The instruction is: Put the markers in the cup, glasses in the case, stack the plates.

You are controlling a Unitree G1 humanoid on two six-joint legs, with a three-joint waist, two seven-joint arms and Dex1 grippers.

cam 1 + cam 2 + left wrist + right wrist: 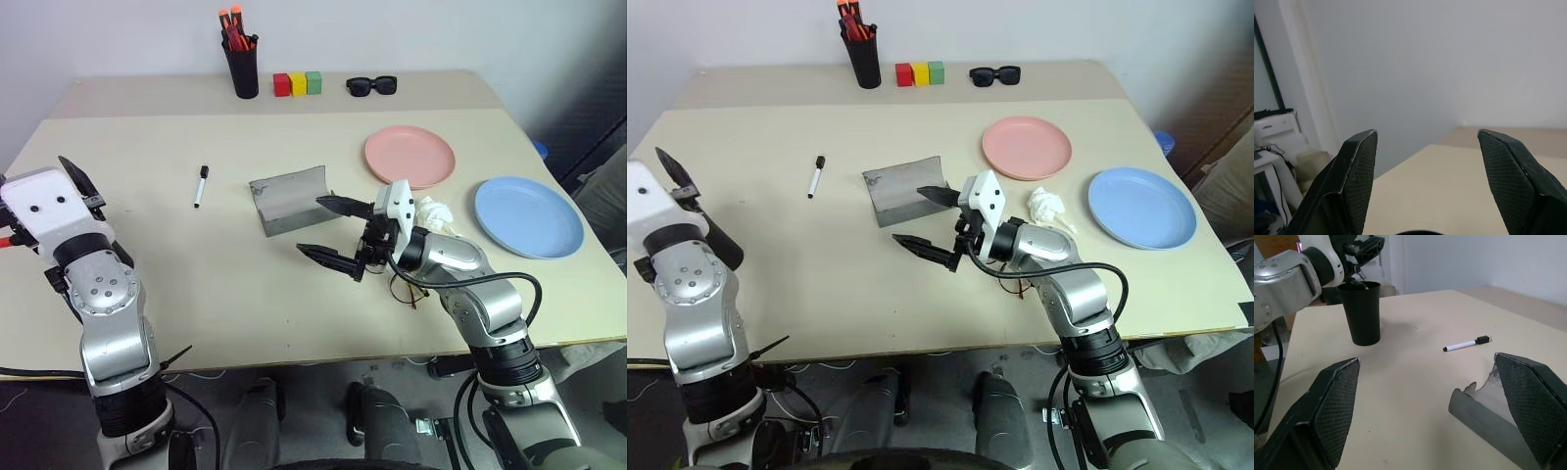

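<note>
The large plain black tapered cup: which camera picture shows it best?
The right wrist view: the large plain black tapered cup stands upright on the beige table, below the left gripper. In the head views the left arm covers it; the left wrist view catches just a dark rim sliver, probably the cup's.

Arms silver-grey metal, round jointed segments — screw rings on the caps. White housings at the wrists. Left gripper (80, 183) and right gripper (331, 231): black pointed fingers, mesh-textured pads (1362, 171). Black cables loop along both forearms.
</note>
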